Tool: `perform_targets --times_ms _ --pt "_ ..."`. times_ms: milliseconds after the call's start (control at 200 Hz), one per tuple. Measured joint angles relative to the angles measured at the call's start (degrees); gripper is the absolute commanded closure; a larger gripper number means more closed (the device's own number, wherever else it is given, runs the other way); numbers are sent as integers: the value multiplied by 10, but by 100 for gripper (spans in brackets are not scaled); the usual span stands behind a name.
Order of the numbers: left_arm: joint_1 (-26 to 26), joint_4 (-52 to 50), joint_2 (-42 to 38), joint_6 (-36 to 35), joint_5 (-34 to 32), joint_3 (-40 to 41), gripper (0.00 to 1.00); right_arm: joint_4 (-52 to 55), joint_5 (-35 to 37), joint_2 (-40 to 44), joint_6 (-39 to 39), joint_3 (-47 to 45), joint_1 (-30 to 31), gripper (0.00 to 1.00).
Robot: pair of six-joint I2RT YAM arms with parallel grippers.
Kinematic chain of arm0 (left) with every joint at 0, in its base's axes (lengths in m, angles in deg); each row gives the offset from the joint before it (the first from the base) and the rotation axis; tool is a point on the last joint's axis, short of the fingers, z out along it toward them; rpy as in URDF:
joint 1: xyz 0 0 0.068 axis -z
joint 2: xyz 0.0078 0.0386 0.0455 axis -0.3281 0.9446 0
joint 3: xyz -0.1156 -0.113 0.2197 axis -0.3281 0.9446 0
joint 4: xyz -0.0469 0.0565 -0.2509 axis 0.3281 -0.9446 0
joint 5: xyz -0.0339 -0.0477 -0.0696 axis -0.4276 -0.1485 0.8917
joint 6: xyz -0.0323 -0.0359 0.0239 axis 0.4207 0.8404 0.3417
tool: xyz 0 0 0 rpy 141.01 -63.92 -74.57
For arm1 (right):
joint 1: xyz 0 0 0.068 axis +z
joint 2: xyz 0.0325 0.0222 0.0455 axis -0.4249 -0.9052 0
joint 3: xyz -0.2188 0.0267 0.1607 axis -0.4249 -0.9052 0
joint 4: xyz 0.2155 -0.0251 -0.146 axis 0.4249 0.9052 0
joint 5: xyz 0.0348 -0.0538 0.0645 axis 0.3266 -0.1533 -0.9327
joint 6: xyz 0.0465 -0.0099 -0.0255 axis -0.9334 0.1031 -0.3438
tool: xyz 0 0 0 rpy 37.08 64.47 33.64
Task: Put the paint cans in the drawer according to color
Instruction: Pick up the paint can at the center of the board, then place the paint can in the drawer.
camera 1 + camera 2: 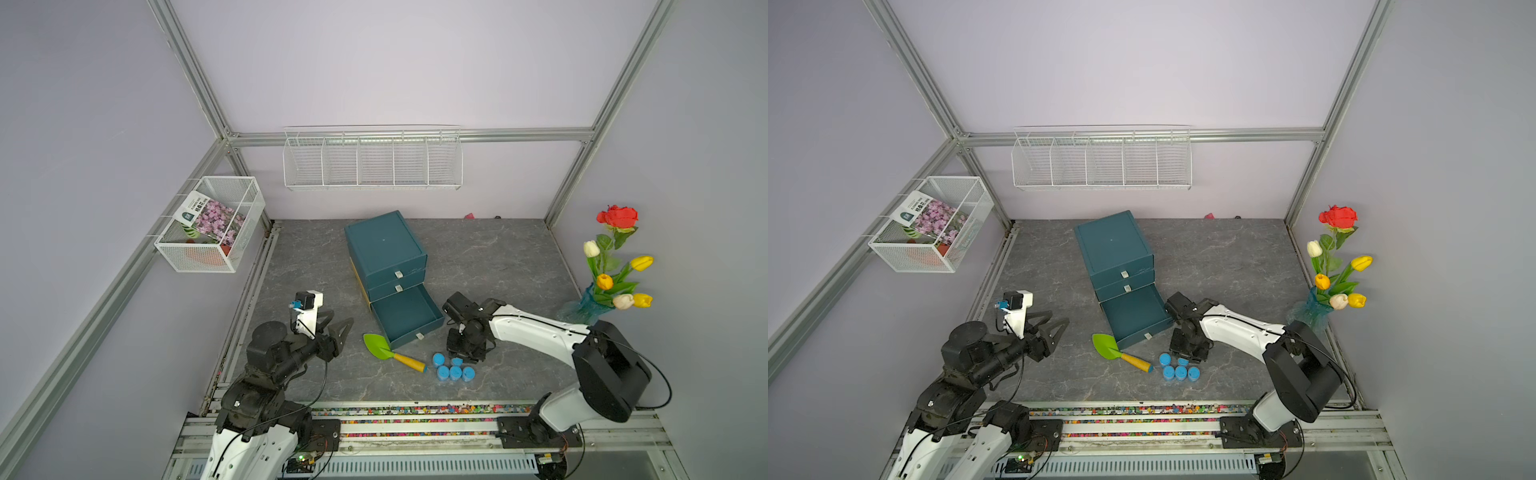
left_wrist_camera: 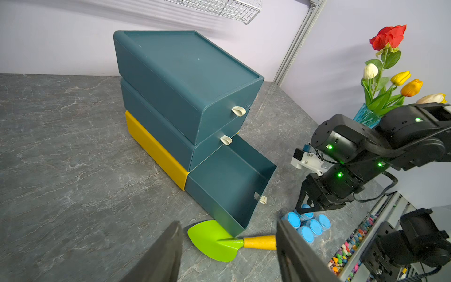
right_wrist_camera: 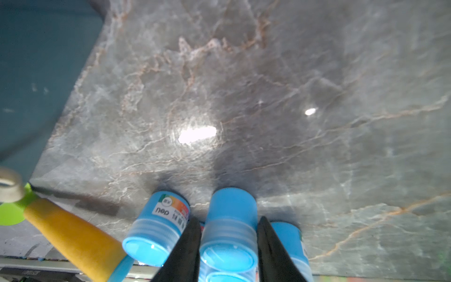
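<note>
Tabletop (image 1: 498, 266): grey stone look, flat.
Drawer chest (image 1: 382, 245): dark teal, three drawers high, in the middle of the tabletop, turned a little sideways; top two drawers pushed in.
Open drawer (image 1: 409, 313): the bottom one, pulled out toward the arms, nothing seen inside.
Paint cans (image 1: 456, 372): light blue, bunched close together on the tabletop, near the front corner of the Open drawer, on the right arm's side; none inside it.
Way of standing: upright, lids on top, long way going straight up and down.
Right gripper (image 3: 229, 218): down low over the bunch, pointing down, one finger on each side of one can (image 3: 231, 202).
Right gripper's hold: fingers (image 3: 185, 244) partly apart, right up against that can's sides; cannot tell if squeezing.
Left gripper (image 1: 341, 318): wide open, holding nothing, on the left side, well apart from the Paint cans, pointing toward the Drawer chest.
Trowel (image 1: 392, 355): green scoop, yellow handle, lying flat; scoop by the front corner of the Open drawer, handle end pointing at the Paint cans and near the closest one.
</note>
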Motion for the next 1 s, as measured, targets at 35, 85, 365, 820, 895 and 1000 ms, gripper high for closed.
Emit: perform_targets --times_ms 35,85,365,820,895,1000 --pt "0 0 0 0 0 0 36 7 3 5 -4 5 0 94" --pt "0 0 0 0 0 0 36 22 9 12 -10 24 1 95" --pt "0 0 0 0 0 0 36 46 48 12 -75 224 40 99" --pt "0 0 -7 0 0 0 36 -6 93 -177 -292 357 102 100" --pt "0 0 -7 0 0 0 36 -14 98 -189 -325 355 104 100" --pt "0 0 -8 0 0 0 36 -34 101 -203 -354 354 105 100"
